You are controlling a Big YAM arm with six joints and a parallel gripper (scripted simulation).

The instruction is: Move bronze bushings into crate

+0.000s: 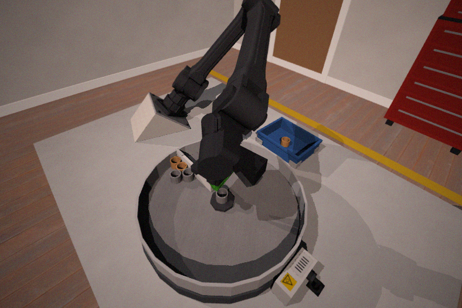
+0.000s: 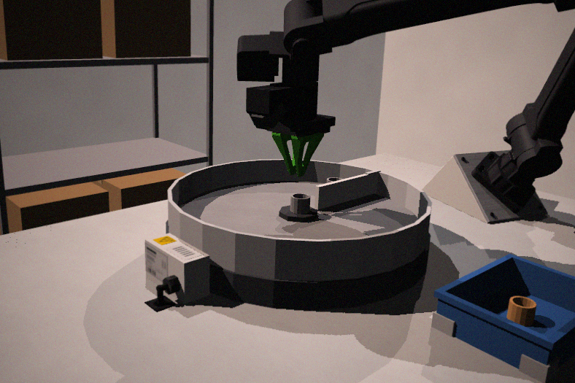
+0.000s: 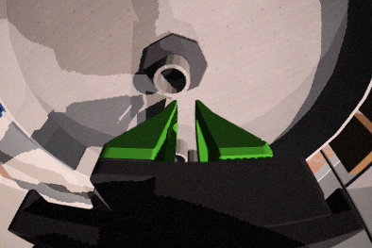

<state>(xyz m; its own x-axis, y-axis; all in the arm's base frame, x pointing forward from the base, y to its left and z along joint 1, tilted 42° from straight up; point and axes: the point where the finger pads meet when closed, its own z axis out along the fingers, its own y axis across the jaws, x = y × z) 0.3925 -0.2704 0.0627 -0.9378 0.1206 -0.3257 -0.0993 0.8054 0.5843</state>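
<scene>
My gripper (image 1: 217, 187) (image 2: 297, 173) (image 3: 186, 107) is empty, its green fingers open by a narrow gap. It hangs above the turntable (image 1: 231, 237) (image 2: 232, 204), a little above and beside a grey bushing (image 1: 221, 198) (image 2: 300, 203) (image 3: 170, 81) that stands upright on the dark central hub. Two bronze bushings (image 1: 175, 162) (image 1: 181, 166) stand close together near the divider at the turntable's far left. Two grey bushings (image 1: 176, 176) (image 1: 187, 175) stand right beside them. One bronze bushing (image 1: 285, 142) (image 2: 521, 310) stands upright in the blue crate (image 1: 271, 148) (image 2: 487, 332).
A low white divider (image 1: 185, 158) (image 2: 348, 190) runs across the turntable between the hub and the wall. The turntable's raised rim (image 1: 220, 289) surrounds everything on it. A white control box (image 1: 295, 273) (image 2: 195, 271) with a small black device stands outside the rim.
</scene>
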